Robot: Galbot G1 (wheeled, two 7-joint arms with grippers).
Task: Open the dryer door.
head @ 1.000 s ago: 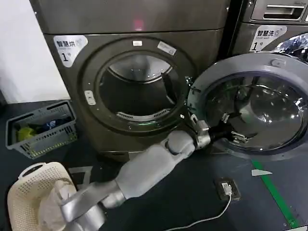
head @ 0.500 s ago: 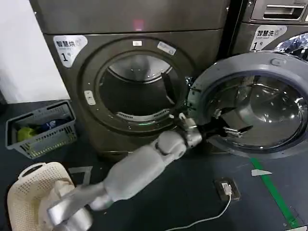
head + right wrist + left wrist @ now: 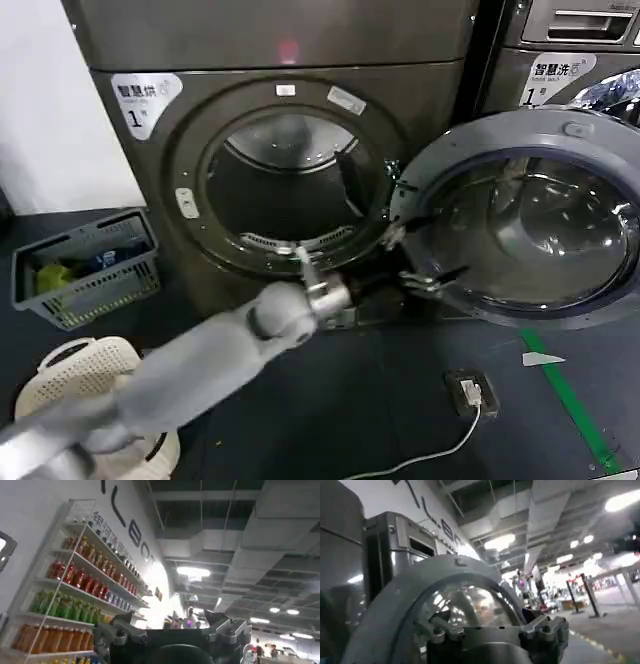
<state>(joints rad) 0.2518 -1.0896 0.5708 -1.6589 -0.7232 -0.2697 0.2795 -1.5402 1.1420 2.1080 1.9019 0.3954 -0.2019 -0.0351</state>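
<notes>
Your left gripper (image 3: 425, 252) hangs spread and empty beside the grey plastic inner face of the round chrome-rimmed dryer door (image 3: 530, 215); door swung wide right of the dark bronze dryer (image 3: 280, 150), so nothing needs holding; right gripper's (image 3: 175, 635) fingers look apart, pointing upward.

right gripper (image 3: 175, 630) open, bottle shelves (image 3: 75, 595) — ceiling lights (image 3: 192, 572)

Pulling back now: left gripper (image 3: 420, 262) withdrawn leftward from the bowl of the dryer door (image 3: 520, 215), out past its lower-left rim, fingers spread, arm swung lower.
</notes>
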